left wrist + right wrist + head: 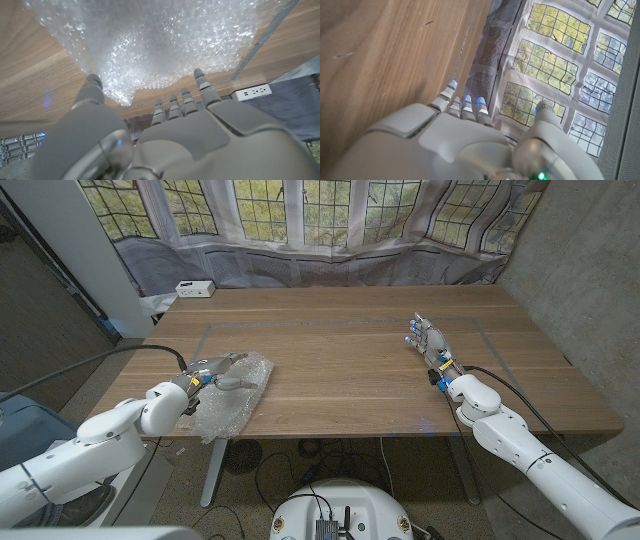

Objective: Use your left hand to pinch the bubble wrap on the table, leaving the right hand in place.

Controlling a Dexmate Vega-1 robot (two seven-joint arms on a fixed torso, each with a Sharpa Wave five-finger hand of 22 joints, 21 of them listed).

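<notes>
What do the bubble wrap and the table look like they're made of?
Bubble wrap: clear, glossy plastic film, by its rows of small shiny bubbles with the wood showing through. Table: wood or wood-look laminate with a matte finish, by its straight brown grain; which one is unclear.

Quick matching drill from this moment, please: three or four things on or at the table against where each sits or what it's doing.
1. bubble wrap
2. left hand
3. right hand
4. white power strip

A. far left corner of the table
B. on the table's right side, holding nothing
C. at the table's near left edge
D. over the bubble wrap, fingers apart

Pairs: 1-C, 2-D, 3-B, 4-A
</notes>
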